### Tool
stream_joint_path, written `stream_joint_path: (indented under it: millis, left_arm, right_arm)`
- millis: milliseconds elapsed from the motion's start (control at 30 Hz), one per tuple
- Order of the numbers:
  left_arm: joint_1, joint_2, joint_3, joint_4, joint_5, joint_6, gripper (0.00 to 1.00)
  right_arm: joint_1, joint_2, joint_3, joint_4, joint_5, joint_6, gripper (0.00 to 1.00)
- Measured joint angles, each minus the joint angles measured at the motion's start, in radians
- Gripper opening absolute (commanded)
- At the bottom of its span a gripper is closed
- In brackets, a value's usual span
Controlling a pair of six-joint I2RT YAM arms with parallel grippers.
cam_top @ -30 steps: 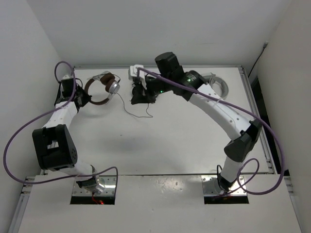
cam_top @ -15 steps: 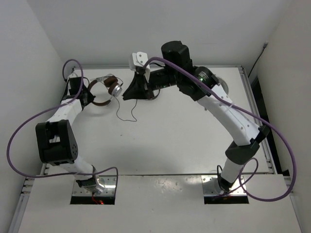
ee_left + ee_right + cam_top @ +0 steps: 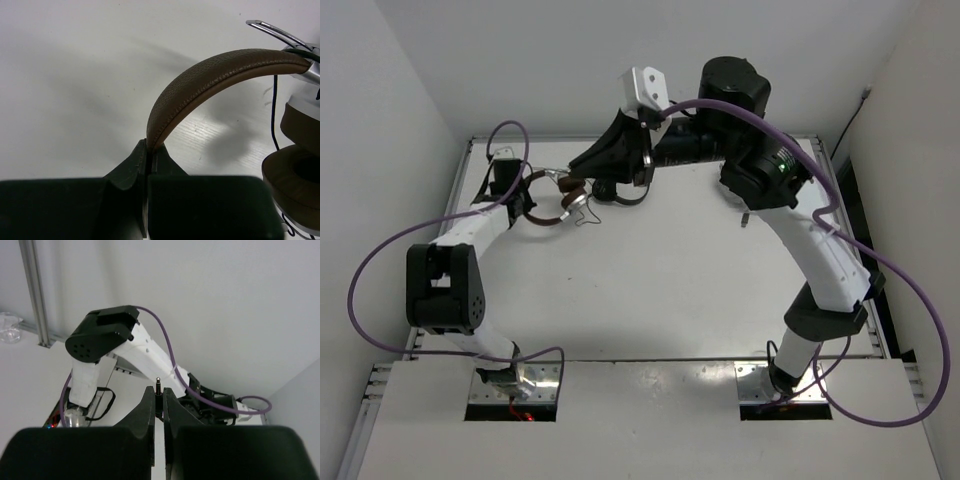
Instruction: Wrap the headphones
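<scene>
Top external view: the headphones (image 3: 574,196) sit toward the far-left corner of the bench (image 3: 650,290), the brown headband curving off to the left and the earcups to the right. Left gripper (image 3: 523,193) is clamped narrow on the headband; the left wrist view confirms this, both fingers pinching the band's edge with the arch rising clear of the surface. Cannot tell whether the earcups rest on the bench or hang. Right gripper (image 3: 576,166) reaches in from the right, tips high above the earcups; the right wrist view shows its jaws closed tight on the jack plug (image 3: 158,385), metal tip standing out past the fingers. The thin black cable (image 3: 273,117) drops beside the upper earcup, with a small slack loop under the cups. Judgement: a wrapping pass is in hand, plug end being carried round the headset, and I cannot tell how many turns are already on. To do it well, the left arm should act as a fixed anchor and not twist the band. The right should lead the plug in a close circle, with just enough tension to lay the turn flat. Too hard a pull risks drawing the plug out of the pinch. Also watch the silver yoke, a likely snag.
</scene>
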Motion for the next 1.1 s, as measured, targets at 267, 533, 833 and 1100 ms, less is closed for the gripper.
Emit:
stream_joint_path:
  millis: [267,533,833,1100]
  left_arm:
    - [-0.047,0.001,-0.060,0.022,0.006,0.048,0.00]
    - [-0.045,0.003,-0.037,-0.011,0.199,-0.053,0.00]
    - [-0.044,0.033,0.021,-0.046,0.269,-0.154,0.00]
    - [-0.034,0.071,0.010,-0.069,0.274,-0.235,0.00]
  right_arm:
    - [-0.022,0.010,0.042,0.111,-0.013,0.132,0.00]
    - [-0.015,0.032,0.042,0.140,-0.032,0.186,0.00]
    - [0.010,0.056,0.079,0.168,-0.043,0.226,0.00]
    - [0.019,0.076,0.121,0.256,-0.055,0.310,0.00]
